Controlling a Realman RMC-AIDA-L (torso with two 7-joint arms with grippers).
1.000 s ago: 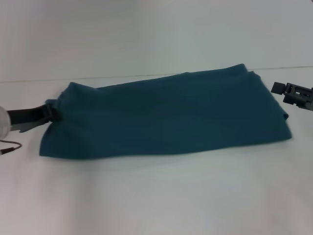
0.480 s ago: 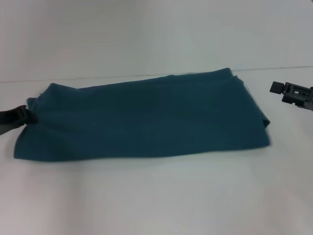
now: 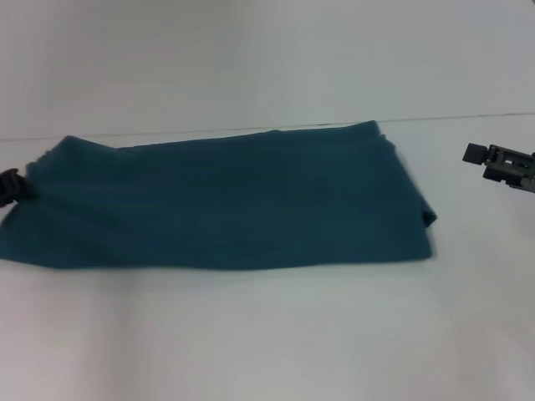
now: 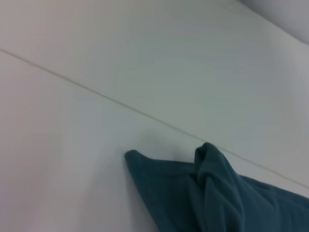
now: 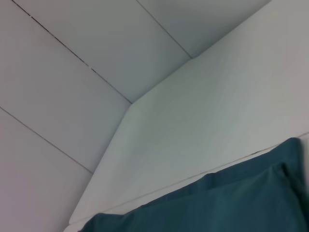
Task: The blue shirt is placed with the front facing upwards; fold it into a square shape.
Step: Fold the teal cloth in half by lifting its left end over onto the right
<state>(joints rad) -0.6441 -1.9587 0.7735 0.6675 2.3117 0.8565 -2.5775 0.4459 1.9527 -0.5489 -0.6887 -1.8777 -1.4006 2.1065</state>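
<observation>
Shirt (image 3: 226, 200), one only, lies folded into a long dark teal band across the white bench (image 3: 276, 334), no lettering showing. Left gripper (image 3: 8, 185) sits at the shirt's left end, touching the cloth, which bunches there into a raised fold in the left wrist view (image 4: 217, 188); its fingers are clamped on it. Right gripper (image 3: 501, 163) hangs apart from the shirt's right end, holding nothing; how far its fingers are spread cannot be told.

blue shirt (image 3: 221, 199): folded band on table (image 3: 267, 334) | left gripper (image 3: 10, 187): at its left end | right gripper (image 3: 501, 164): apart, right
</observation>
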